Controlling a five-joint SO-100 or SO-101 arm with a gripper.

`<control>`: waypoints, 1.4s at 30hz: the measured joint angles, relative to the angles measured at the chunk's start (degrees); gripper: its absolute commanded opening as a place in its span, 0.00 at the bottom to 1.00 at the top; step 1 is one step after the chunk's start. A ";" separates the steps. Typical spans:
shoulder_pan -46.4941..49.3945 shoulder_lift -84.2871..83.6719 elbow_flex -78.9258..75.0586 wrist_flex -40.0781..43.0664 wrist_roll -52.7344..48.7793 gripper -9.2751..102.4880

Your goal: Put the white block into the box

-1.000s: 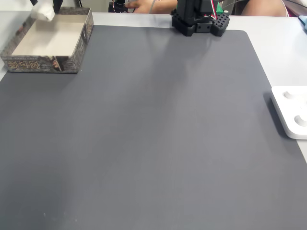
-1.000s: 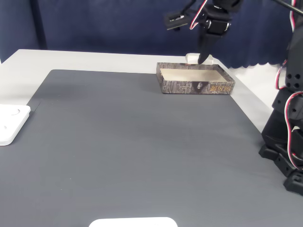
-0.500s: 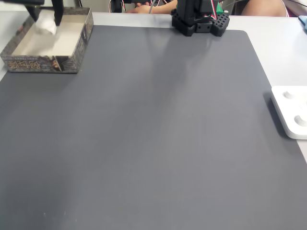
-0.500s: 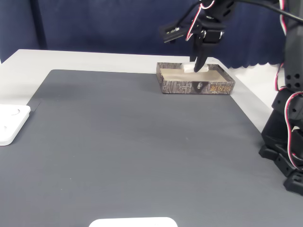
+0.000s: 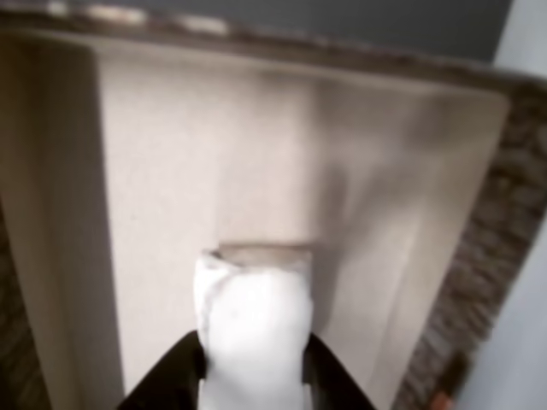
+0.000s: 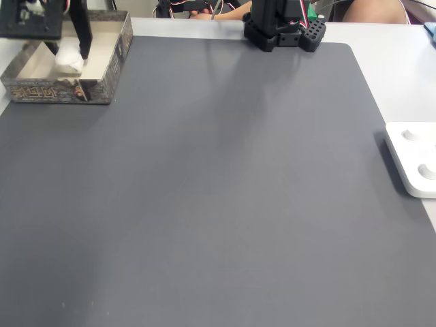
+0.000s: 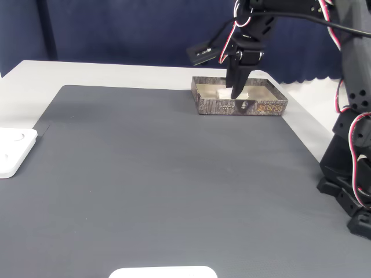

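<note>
The white block [image 5: 253, 329] is plain white, bright against the pale beige floor and inner walls of the box [image 5: 162, 162]. In a fixed view the box [image 6: 109, 65] shows outer walls in a brownish-grey speckled stone pattern with gold-tan lettering, and in another fixed view the same mottled pattern carries a small pale emblem on the box [image 7: 266, 108]. The end effector [image 5: 253, 376] has 2 black fingers [image 5: 175, 371]. Beside the box, the mat [image 6: 218, 191] is flat dark grey on a pale grey-white desk [image 6: 402, 68]. Behind the box hangs a navy blue curtain [image 7: 116, 29]. A white device [image 6: 415, 160] is plain white.
</note>
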 measured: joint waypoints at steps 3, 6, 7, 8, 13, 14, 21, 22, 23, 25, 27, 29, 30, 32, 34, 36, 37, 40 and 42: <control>0.00 0.00 0.00 0.00 -0.79 0.08; 0.00 0.00 -0.09 0.00 -1.49 0.18; 0.00 0.00 -0.09 0.00 -1.93 0.23; 0.00 0.00 -0.09 -0.09 -2.46 0.24; -0.09 0.00 -0.09 -1.05 -4.39 0.29; -0.09 0.00 -0.09 -1.05 -4.57 0.29; -0.18 0.00 -0.09 -1.05 -5.10 0.31; -0.18 0.00 -0.09 -1.05 -5.10 0.31; -0.18 0.00 -0.09 -1.05 -5.19 0.32; -0.18 0.00 -0.09 -1.05 -5.45 0.34; -0.18 0.53 -0.09 -1.41 -5.45 0.37; -0.18 2.99 0.09 -1.85 -5.45 0.38; -0.18 5.01 0.70 -1.93 -5.45 0.38; -0.44 10.02 2.64 -1.93 -5.45 0.38; -1.14 14.85 5.36 -1.93 -5.54 0.38; -1.93 19.25 8.44 -1.93 -5.89 0.38; -2.29 21.27 10.11 -2.02 -6.33 0.38; -3.16 27.42 15.82 -2.64 -8.17 0.38; -3.34 31.29 19.78 -3.08 -9.76 0.38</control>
